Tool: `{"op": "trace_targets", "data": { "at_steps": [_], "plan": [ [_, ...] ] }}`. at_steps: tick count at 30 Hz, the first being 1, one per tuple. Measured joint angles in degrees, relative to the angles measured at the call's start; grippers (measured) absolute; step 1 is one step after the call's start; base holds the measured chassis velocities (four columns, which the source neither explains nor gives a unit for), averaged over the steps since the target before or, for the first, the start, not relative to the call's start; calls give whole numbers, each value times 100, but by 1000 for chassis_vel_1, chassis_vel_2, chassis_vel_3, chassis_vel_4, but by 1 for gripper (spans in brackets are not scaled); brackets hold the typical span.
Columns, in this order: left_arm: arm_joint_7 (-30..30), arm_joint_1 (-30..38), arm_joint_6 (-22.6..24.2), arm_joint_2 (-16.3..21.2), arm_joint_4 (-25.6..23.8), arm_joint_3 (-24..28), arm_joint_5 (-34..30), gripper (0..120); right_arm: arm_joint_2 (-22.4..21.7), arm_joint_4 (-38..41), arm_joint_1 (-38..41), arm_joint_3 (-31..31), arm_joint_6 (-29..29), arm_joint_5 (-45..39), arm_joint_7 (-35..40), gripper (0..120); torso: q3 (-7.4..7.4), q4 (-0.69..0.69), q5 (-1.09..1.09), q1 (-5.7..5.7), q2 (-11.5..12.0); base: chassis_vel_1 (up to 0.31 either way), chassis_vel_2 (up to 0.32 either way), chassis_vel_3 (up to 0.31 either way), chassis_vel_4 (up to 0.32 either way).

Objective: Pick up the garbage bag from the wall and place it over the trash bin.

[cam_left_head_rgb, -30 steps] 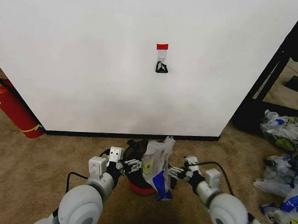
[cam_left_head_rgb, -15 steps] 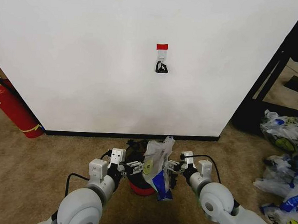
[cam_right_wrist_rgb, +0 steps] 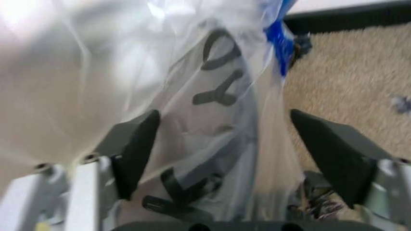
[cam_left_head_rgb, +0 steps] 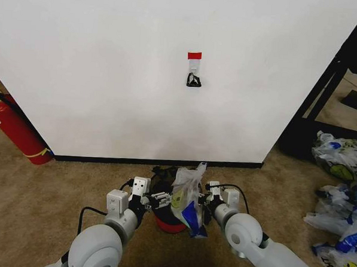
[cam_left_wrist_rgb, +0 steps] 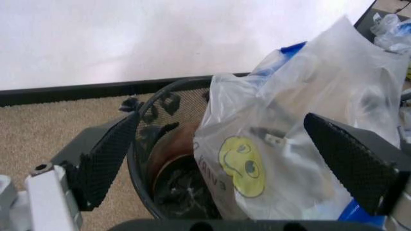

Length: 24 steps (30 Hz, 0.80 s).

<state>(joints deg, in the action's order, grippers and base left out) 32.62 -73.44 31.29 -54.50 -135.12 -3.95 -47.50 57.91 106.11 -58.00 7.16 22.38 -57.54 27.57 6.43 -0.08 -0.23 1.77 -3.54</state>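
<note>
Since a second ago the right arm has drawn inward toward the bin, so the right gripper (cam_left_head_rgb: 205,202) now sits tight against the bag's side. Its jaws stand wide apart in the right wrist view (cam_right_wrist_rgb: 224,149), with the lettered plastic of the garbage bag (cam_right_wrist_rgb: 192,96) bulging into the gap between the two dark pads; whether either pad presses the film I cannot tell. The left gripper (cam_left_head_rgb: 159,197) stands at 9 o'clock of the bin, also spread wide: in its wrist view one ribbed finger (cam_left_wrist_rgb: 106,156) lies outside the mesh wall, the other (cam_left_wrist_rgb: 350,161) on the far side of the bag, the pair straddling bin rim and bag without clamping.

The garbage bag (cam_left_head_rgb: 187,198) hangs over the right side of the trash bin (cam_left_head_rgb: 164,219), long axis vertical, crumpled top pointing to 12 o'clock, smiley face toward the left gripper (cam_left_wrist_rgb: 224,159). The bin sits on the carpet at 6 o'clock of the wall (cam_left_head_rgb: 109,76) and its hook (cam_left_head_rgb: 195,74).
</note>
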Motion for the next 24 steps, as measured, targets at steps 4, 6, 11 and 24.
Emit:
{"op": "trace_targets", "data": {
  "at_steps": [4,6,11,24],
  "plan": [
    [-8,-6,-30,19,-2,-1,8,100,165,-105,20,2,68,-160,113,58,0,0,0,0,0,0,0,0,0],
    [-8,-10,-35,17,-4,-2,11,100,190,-107,22,2,71,-181,139,55,0,0,0,0,0,0,0,0,0],
    [-43,-30,-57,3,9,39,93,100,184,-15,20,-3,75,-234,240,34,0,0,0,0,0,0,0,0,0],
    [-131,-43,-70,5,4,110,265,100,237,124,-92,-186,-51,-244,342,1,0,0,0,0,0,0,0,0,0]
  ]
}}
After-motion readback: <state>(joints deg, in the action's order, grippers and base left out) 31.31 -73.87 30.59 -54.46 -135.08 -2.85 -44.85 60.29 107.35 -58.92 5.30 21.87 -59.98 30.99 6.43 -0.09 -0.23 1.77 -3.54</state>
